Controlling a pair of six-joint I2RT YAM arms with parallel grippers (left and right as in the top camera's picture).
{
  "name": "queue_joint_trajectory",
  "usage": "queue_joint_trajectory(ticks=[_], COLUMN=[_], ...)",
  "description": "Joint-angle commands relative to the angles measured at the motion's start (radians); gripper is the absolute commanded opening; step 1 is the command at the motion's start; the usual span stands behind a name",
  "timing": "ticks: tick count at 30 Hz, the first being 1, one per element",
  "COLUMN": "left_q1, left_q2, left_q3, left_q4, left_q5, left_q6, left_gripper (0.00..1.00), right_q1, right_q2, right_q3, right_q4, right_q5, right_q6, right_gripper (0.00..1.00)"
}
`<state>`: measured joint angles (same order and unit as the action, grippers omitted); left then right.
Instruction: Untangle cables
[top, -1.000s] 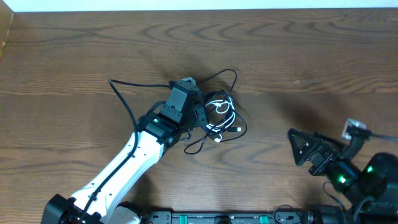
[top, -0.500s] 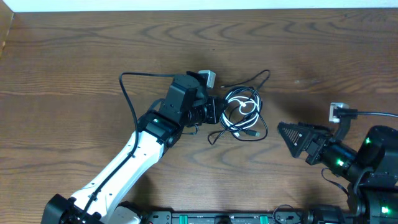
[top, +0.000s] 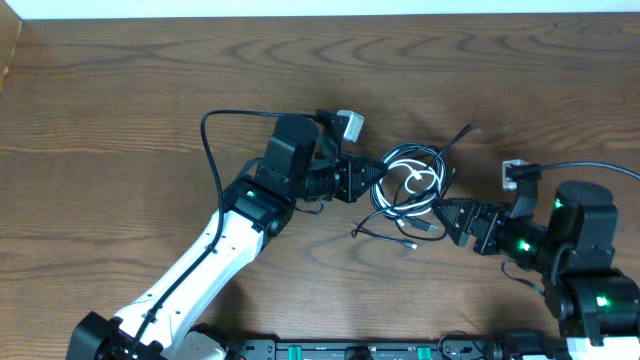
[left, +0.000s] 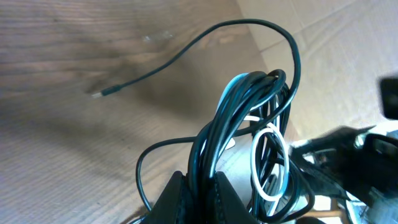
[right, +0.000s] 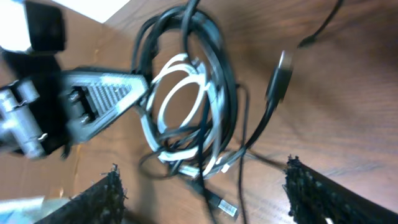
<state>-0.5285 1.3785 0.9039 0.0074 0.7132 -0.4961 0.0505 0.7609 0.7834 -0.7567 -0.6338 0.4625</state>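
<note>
A: L side, what was noted?
B: Bare wood of the table was seen out to the far-left corner, w/ a pale strip along the far edge. The left arm was stretched diag. from the near edge toward centre. Its thick arm wire was looped beside it, apart from the bundle.
A: Claw there?
B: The left gripper was clamped on the cables. In the wrist view black strands were seen pinched between its fingers.
A: Bundle pos.?
B: Approx. mid-table, between both claws. Black loops were wound round a white cord. A black tail was thrown out toward the far right, and a plug end was hung in the air on the near side.
A: R side?
B: The right gripper was held w/ fingers spread wide, its tip at the bundle's near-right edge. Contact couldn't be told. The right arm was kept in the near-right corner.
A: Room?
B: Open wood was seen beyond the bundle to the far edge and far right. The near edge was taken up by the base rail.
</note>
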Motion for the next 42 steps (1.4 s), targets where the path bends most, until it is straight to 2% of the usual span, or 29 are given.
queue_joint_trajectory(ticks=[1,4,8,11,15,17,18,19,26,31,36,40,42], left_q1=[0.0,0.0,0.0,0.0,0.0,0.0,0.0,0.0,0.0,0.0,0.001,0.001,0.001], left_q2=[-0.007,-0.008,-0.008,-0.007,-0.008,-0.008,-0.008,-0.008,-0.007,-0.008,-0.008,-0.007,-0.007], left_q3=[0.017,0.017,0.017,0.016,0.017,0.017,0.016,0.016,0.016,0.016,0.016,0.016,0.016], left_q4=[0.01,0.026,0.077,0.084,0.085,0.085,0.085,0.085,0.085,0.085,0.084,0.06,0.037], left_q5=[0.07,0.132,0.235,0.248,0.282,0.317,0.346,0.357,0.356,0.36,0.342,0.201,0.094], left_q6=[0.013,0.013,0.013,0.014,0.015,0.026,0.043,0.052,0.065,0.07,0.085,0.1,0.1], left_gripper=[0.08,0.08,0.08,0.08,0.08,0.08,0.08,0.08,0.08,0.08,0.1,0.36,0.59], right_q1=[0.023,0.026,0.026,0.026,0.026,0.026,0.026,0.026,0.026,0.025,0.025,0.025,0.025], right_q2=[0.032,0.061,0.105,0.151,0.179,0.183,0.183,0.182,0.182,0.178,0.178,0.156,0.136], right_q3=[-0.009,-0.009,-0.009,-0.009,-0.009,-0.009,-0.008,-0.009,-0.008,-0.008,-0.008,-0.008,-0.007], right_q4=[0.039,0.062,0.073,0.098,0.142,0.167,0.184,0.192,0.196,0.196,0.196,0.213,0.224], right_q5=[0.06,0.06,0.06,0.059,0.061,0.079,0.095,0.106,0.2,0.39,0.383,0.286,0.211], right_q6=[0.017,0.032,0.039,0.058,0.056,0.056,0.056,0.056,0.056,0.057,0.055,-0.009,-0.064], right_gripper=[0.78,0.69,0.67,0.65,0.41,0.22,0.08,0.02,0.01,0.01,0.01,0.01,0.01])
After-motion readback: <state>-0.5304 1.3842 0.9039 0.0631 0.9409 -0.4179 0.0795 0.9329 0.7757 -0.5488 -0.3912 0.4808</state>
